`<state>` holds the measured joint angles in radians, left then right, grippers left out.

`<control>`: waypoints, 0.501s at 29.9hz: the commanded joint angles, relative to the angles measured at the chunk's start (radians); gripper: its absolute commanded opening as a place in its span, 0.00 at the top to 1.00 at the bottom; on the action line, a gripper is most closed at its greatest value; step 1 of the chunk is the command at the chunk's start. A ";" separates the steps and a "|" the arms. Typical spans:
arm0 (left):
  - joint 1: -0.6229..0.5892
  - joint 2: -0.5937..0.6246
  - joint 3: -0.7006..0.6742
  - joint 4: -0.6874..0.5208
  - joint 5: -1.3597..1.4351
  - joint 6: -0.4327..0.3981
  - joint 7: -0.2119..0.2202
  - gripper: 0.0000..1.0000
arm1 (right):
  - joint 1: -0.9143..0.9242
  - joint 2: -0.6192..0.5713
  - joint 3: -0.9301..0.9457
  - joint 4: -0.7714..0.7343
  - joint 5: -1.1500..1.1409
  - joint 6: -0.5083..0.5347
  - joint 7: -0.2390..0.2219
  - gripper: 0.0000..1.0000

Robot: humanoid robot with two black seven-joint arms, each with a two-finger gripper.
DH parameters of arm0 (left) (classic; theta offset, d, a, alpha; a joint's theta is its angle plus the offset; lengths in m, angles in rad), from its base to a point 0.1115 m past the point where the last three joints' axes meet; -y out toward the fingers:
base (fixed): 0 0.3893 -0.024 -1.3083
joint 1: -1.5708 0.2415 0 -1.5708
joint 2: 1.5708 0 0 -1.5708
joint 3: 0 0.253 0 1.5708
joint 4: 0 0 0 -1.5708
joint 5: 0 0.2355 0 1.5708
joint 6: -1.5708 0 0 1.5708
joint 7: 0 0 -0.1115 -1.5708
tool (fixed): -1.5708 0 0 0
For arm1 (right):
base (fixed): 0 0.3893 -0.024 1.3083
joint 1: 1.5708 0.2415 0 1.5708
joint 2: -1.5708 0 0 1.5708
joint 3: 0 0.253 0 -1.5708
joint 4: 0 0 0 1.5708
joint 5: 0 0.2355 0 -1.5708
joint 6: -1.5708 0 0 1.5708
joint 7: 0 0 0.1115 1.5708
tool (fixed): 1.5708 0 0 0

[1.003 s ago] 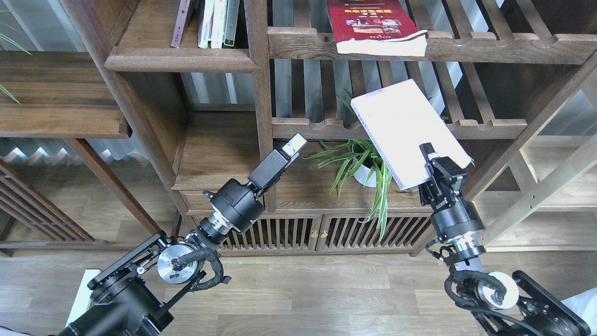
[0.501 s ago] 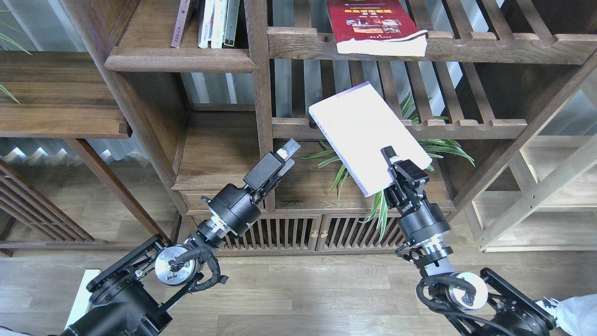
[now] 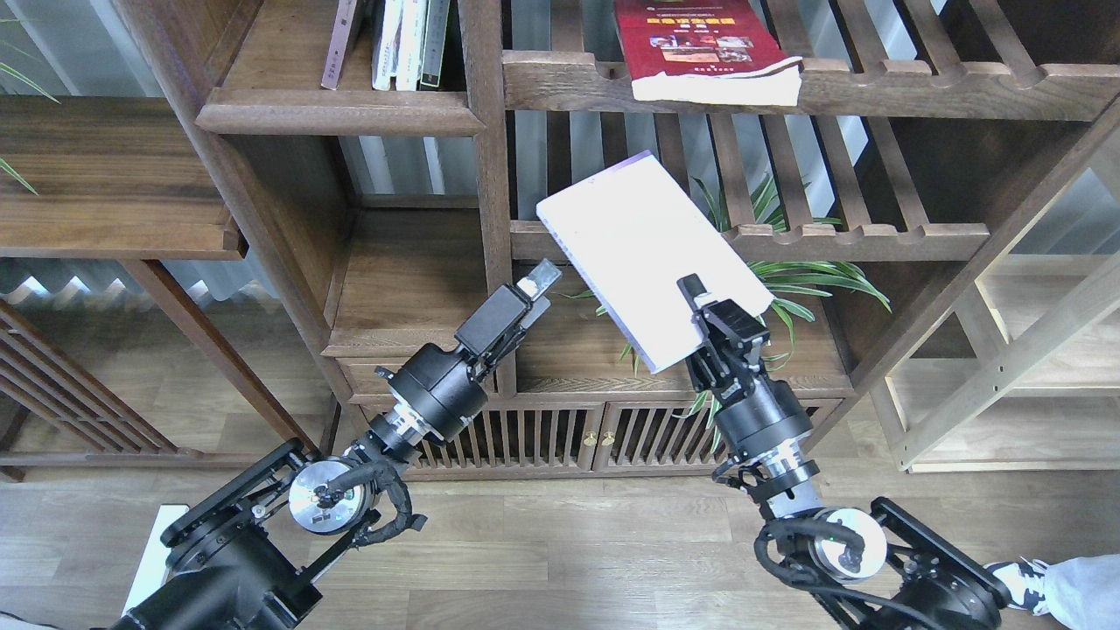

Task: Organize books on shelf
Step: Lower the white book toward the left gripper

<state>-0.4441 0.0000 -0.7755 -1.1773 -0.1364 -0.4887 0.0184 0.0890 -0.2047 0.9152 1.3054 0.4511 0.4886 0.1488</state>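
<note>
Bookcase (image 3: 490, 175): large, dark wood, filling the upper part of the view; solid boards on the left, slatted racks with scalloped front rails on the right.
Shelf (image 3: 341, 112): solid dark-brown board with a rounded front edge, upper left compartment; a few upright books (image 3: 398, 44) stand at its back right, spines leaning slightly.
Slatted rack (image 3: 875, 87): top right, carrying the red book.
Potted plant (image 3: 787, 280): green striped leaves, behind and to the right of the white book, under the middle slatted rack.
White book (image 3: 647, 254): plain pale cover with a lavender edge, held tilted in the air in front of the middle rack, just right of the bookcase's central post; its lower right corner is in the right gripper.
Red book (image 3: 700, 48): lying flat on the top slatted rack, pages edge overhanging the front rail, well above the white book.
Right gripper (image 3: 713, 315): clamped on the white book's lower corner.
Left gripper (image 3: 541, 287): empty, pointing up toward the central post, near the white book's left edge but apart from it; gap between the fingers not clearly visible.
</note>
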 commanded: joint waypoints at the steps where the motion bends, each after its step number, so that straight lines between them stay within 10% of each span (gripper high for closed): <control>1: -0.004 0.000 -0.002 0.011 0.000 0.001 0.000 0.01 | 0.002 0.028 -0.013 0.000 -0.008 0.000 0.000 0.98; 15: -0.024 0.000 -0.005 0.053 -0.002 0.021 0.000 0.01 | 0.018 0.076 -0.058 0.003 -0.031 0.000 -0.002 0.98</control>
<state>-0.4597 0.0000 -0.7821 -1.1232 -0.1353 -0.4689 0.0183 0.1087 -0.1303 0.8622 1.3084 0.4269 0.4886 0.1467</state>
